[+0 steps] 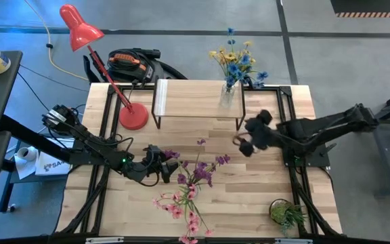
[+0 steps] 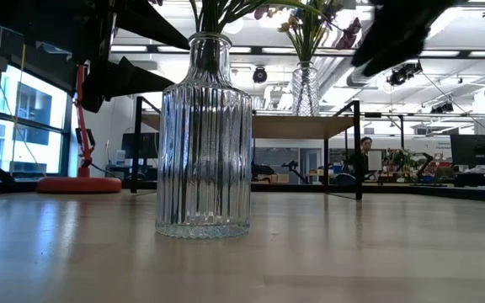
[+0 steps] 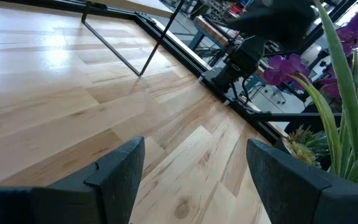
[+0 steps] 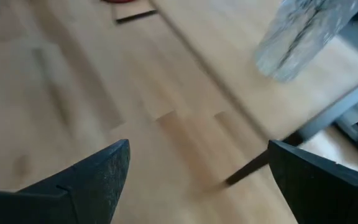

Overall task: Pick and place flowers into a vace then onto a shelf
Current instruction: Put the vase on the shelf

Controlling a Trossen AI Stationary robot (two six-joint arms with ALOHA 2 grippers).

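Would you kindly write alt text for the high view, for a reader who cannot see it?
Blue and yellow flowers stand in a glass vase on the shelf; purple and pink flowers fill another vase on the table. The open right claw hovers near the shelf.

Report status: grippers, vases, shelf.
Left gripper open beside purple-pink vase on table. Right gripper open, empty, below shelf. Blue-yellow vase on shelf. Nothing blocking.

I see an evenly bright scene, lit from ceiling strips (image 2: 226, 50) in the room behind. Daylight comes through the windows (image 2: 11, 118) in the low view. The wooden surface (image 3: 48, 56) shows soft glare near the left wrist. The right wrist view is strongly motion-blurred, the glass vase (image 4: 303, 37) there smeared.
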